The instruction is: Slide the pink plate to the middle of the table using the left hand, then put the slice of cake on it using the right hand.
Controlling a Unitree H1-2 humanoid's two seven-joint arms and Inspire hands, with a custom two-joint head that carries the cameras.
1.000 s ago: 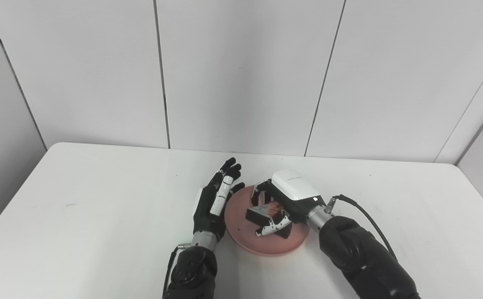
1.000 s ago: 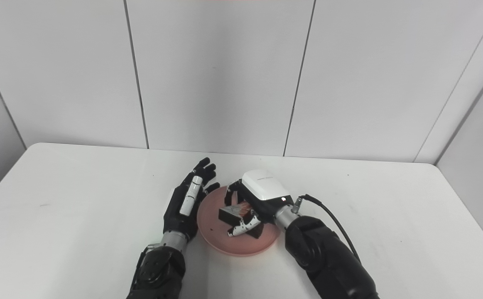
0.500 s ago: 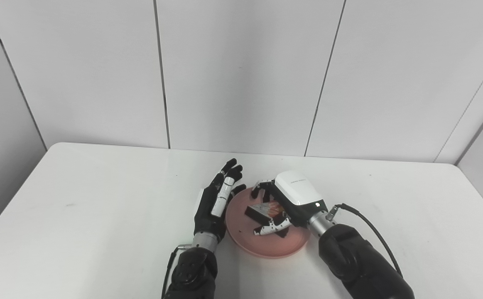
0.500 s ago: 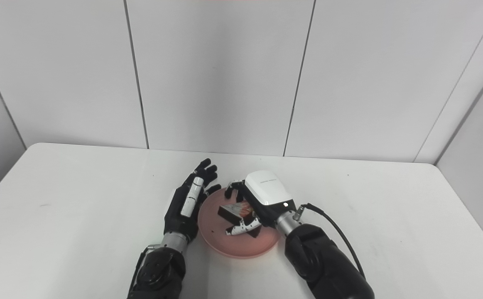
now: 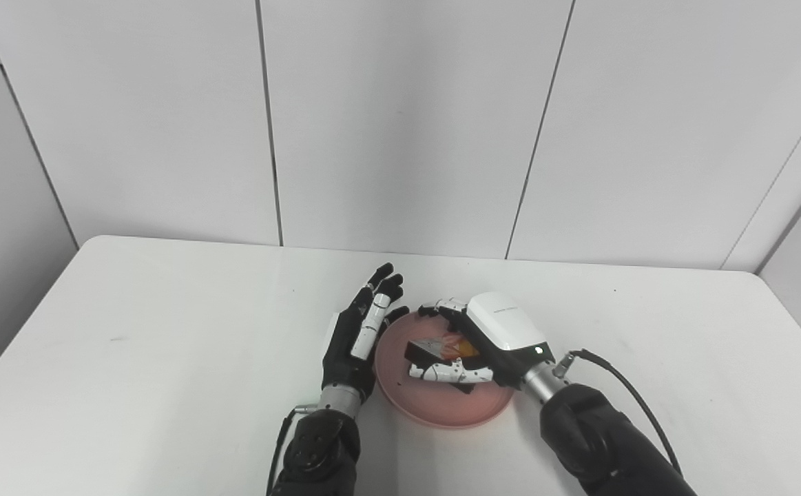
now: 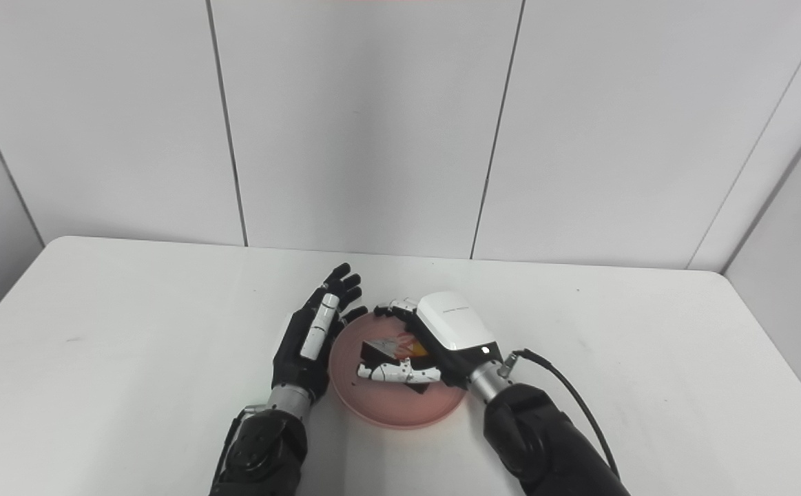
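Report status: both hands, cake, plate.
Left hand open, flat beside the round pink plate. Right hand open around the dark slice of cake; contact unclear. Cake resting on plate. Nothing in the way.

Looks like a lab test cell: bare white rectangular table, plain pale grey wall panels with dark seams boxing it in, no furnishings.

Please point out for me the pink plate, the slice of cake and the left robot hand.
pink plate [image 5: 434, 412]: left eye view, bare near rim.
slice of cake [image 5: 433, 347]: left eye view, top face.
left robot hand [image 5: 357, 339]: left eye view, back of the hand.
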